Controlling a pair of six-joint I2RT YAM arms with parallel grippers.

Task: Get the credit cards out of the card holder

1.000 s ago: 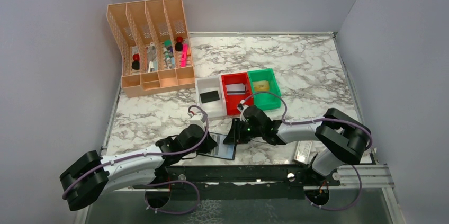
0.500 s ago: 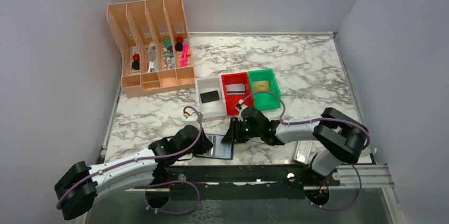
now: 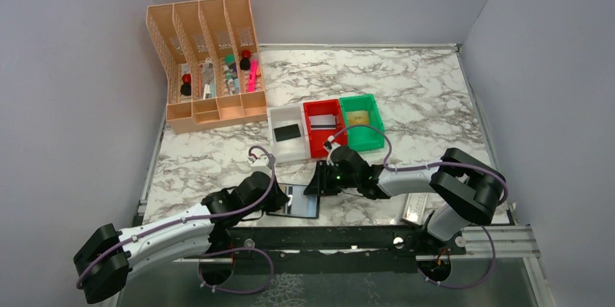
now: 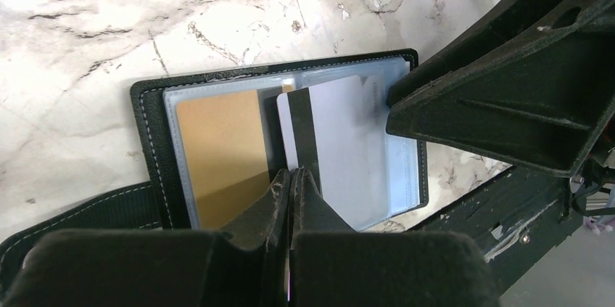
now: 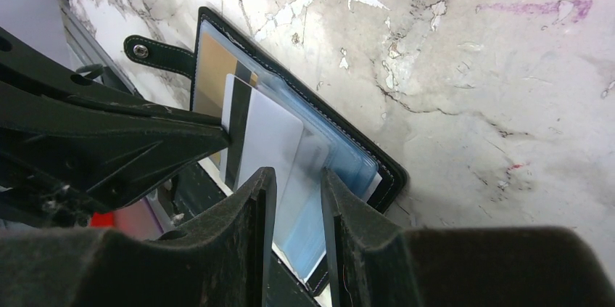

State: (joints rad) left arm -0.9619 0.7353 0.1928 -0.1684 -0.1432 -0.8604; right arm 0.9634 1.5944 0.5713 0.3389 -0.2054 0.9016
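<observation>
The card holder point(image 3: 304, 204) lies open near the table's front edge, also in the left wrist view point(image 4: 156, 147) and the right wrist view point(image 5: 362, 154). A gold credit card point(image 4: 221, 154) sits in its left pocket. A white credit card with a black stripe point(image 4: 333, 147) sticks partly out of the blue-grey right pockets point(image 5: 341, 176). My left gripper point(image 4: 290, 176) is shut on this card's near edge. My right gripper point(image 5: 297, 183) has its jaws a little apart, tips down on the holder's right side; it also shows in the top view point(image 3: 319, 180).
A white bin point(image 3: 279, 149) holds a black card, a red bin point(image 3: 317, 144) a grey-white card, a green bin point(image 3: 373, 136) a yellowish card. A peach desk organizer point(image 3: 207, 64) stands at the back left. A whitish case point(image 3: 415, 207) lies by the right arm's base.
My left gripper has moved only slightly to the left, still shut on the white card's edge. The right gripper has stayed on the holder.
</observation>
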